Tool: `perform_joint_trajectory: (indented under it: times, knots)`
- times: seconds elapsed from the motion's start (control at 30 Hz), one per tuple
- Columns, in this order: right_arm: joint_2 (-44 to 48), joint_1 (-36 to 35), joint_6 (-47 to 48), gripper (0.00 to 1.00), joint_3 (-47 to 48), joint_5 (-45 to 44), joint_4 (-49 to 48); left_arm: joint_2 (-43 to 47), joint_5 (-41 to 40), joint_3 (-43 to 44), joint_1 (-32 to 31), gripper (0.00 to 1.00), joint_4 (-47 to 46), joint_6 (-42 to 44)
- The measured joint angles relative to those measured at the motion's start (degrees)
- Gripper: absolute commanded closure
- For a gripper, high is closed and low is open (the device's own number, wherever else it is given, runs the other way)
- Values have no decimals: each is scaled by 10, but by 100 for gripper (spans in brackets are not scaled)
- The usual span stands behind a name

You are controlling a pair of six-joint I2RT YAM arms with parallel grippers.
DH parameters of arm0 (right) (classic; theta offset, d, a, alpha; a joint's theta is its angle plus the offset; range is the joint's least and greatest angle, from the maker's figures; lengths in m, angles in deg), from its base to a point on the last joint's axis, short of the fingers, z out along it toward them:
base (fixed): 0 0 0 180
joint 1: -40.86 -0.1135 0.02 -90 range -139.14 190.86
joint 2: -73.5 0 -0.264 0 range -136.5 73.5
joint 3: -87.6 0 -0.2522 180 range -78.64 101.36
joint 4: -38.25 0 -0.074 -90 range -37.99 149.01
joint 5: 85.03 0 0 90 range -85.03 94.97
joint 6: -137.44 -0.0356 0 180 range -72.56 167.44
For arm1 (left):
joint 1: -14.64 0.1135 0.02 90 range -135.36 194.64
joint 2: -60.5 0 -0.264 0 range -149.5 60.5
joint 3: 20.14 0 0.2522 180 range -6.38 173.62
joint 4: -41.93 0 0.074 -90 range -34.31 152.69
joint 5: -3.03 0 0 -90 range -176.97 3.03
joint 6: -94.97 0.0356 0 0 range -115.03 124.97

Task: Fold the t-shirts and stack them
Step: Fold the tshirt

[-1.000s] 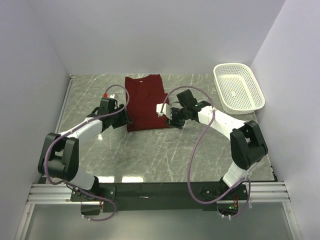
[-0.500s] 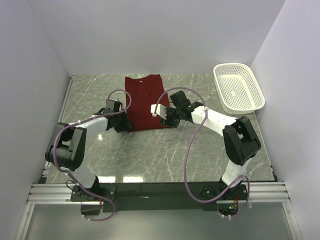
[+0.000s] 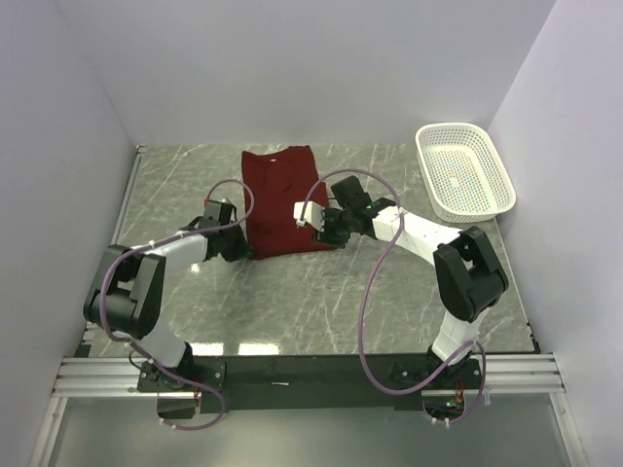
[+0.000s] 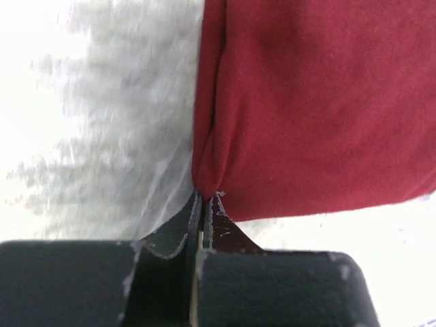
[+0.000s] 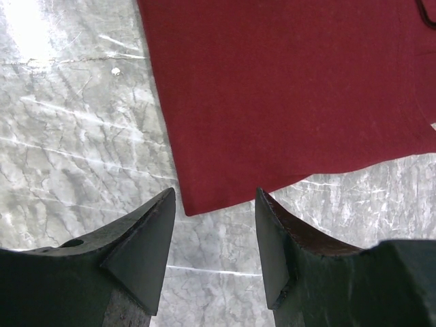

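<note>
The dark red t-shirt (image 3: 282, 199) is lying folded and flat on the marble table (image 3: 321, 292), in the far middle part of it, with its neck side pointing to the back wall. The white basket (image 3: 465, 173) is standing well apart from it, at the far right corner.

The left arm (image 3: 165, 251) is bending sharply at its elbow near the left edge of the table, and its forearm is running low over the table to the right, toward the near left corner of the t-shirt (image 4: 313, 102). In the left wrist view the left jaws are pressing together, and a small fold of the red cloth at that corner is sitting pinched between their tips. The rest of the cloth is lying flat beyond them.

The right arm (image 3: 419, 232) is rising from its base, folding at the elbow on the right side and stretching its white forearm to the left, so that its wrist is hanging at the near right corner of the t-shirt (image 5: 286, 88). The right jaws are standing apart at a middle width and are holding nothing. Their dark fingers (image 5: 143, 252) are pointing at the table (image 5: 68, 136), and the corner of the cloth is lying just in front of the gap between them; I cannot tell if the tips are touching the cloth
</note>
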Motion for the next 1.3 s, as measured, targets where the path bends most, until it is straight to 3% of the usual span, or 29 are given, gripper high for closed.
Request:
perform_joint_trajectory:
  times: [0.3,0.33,0.37,0.43,0.47,0.57,0.67,0.77,1.03,1.17,1.3]
  knots:
    - [28,15,81,42,-23,70,47,145,32,-127,-36,97,3,-45]
    - [39,16,94,42,-34,80,54,160,35,-138,-38,93,5,-51]
    - [52,15,109,41,-48,90,62,180,38,-151,-40,74,11,-59]
    - [79,9,138,41,-80,103,71,216,38,-163,-40,54,30,-67]
    - [90,5,150,40,-95,106,76,239,36,-165,-40,40,47,-71]
    - [111,-7,179,39,-129,110,82,323,27,-163,-40,26,84,-75]
    - [112,-12,201,39,-136,114,82,394,21,-141,-40,24,110,-49]
    - [112,-12,214,38,-136,118,75,425,37,-111,-40,23,112,35]
    - [105,23,221,38,-111,145,67,429,151,-75,-83,14,110,454]
    - [106,40,221,38,-105,158,68,391,105,-90,-193,14,102,625]
    - [105,41,221,38,-105,168,75,331,48,-136,-258,18,78,700]
